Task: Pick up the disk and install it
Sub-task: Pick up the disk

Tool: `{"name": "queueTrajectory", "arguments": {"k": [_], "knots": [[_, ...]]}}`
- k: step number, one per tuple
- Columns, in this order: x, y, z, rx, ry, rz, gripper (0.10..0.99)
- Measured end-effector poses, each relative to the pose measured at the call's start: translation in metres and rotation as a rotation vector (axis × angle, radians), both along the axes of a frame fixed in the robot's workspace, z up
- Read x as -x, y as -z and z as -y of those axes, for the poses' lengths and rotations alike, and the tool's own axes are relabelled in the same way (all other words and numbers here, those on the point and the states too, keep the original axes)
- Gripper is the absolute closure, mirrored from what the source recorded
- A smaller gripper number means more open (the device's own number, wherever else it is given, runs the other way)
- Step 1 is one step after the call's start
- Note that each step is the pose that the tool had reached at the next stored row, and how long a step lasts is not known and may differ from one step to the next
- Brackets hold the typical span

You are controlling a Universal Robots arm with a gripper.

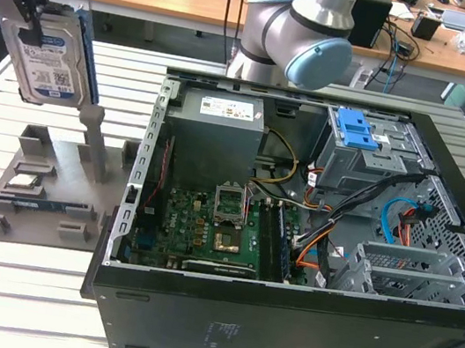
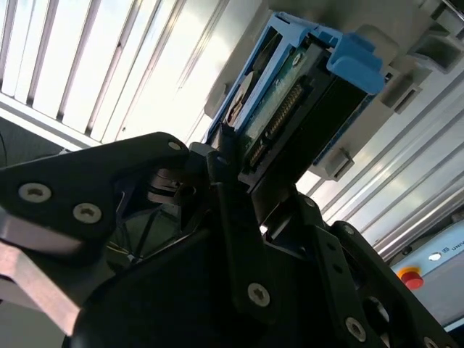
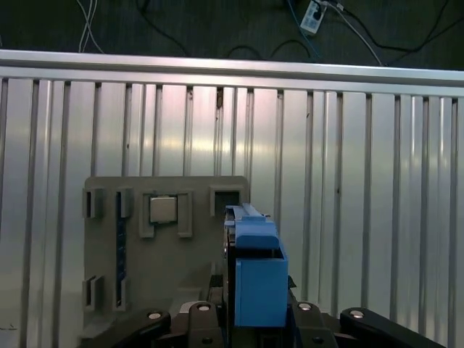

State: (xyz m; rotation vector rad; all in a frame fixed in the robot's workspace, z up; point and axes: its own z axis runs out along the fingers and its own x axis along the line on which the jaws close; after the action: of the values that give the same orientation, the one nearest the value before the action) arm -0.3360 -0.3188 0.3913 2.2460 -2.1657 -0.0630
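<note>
Blue-framed disk, end effector clamping it, bares connector pins in second wrist view.

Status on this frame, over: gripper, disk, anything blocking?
Gripper shut on the disk. Disk aloft, upright, above the grey fixture, outside the open computer case. Nothing seen between disk and case.

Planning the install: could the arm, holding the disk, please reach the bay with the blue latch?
Probably yes: the pincer holds the disk raised, the case lies open, and nothing covers the bay; cables run beside it.
</note>
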Motion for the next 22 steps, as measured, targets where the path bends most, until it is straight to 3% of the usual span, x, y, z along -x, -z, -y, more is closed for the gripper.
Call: {"name": "queueTrajectory", "arguments": {"k": [1, 7, 13, 21, 22], "knots": [[-0.0009, -0.0055, -0.0009, 0.0, 0.0, 0.0, 0.722], [-0.002, -0.016, -0.0019, 0.0, 0.0, -0.0001, 0.722], [-0.0023, -0.0357, -0.004, 0.0, 0.0, 0.0001, 0.722], [-0.0024, -0.0724, -0.0097, 0.0, 0.0, 0.0, 0.722], [-0.0024, -0.0803, -0.0108, 0.0, 0.0, -0.0001, 0.722]]}}
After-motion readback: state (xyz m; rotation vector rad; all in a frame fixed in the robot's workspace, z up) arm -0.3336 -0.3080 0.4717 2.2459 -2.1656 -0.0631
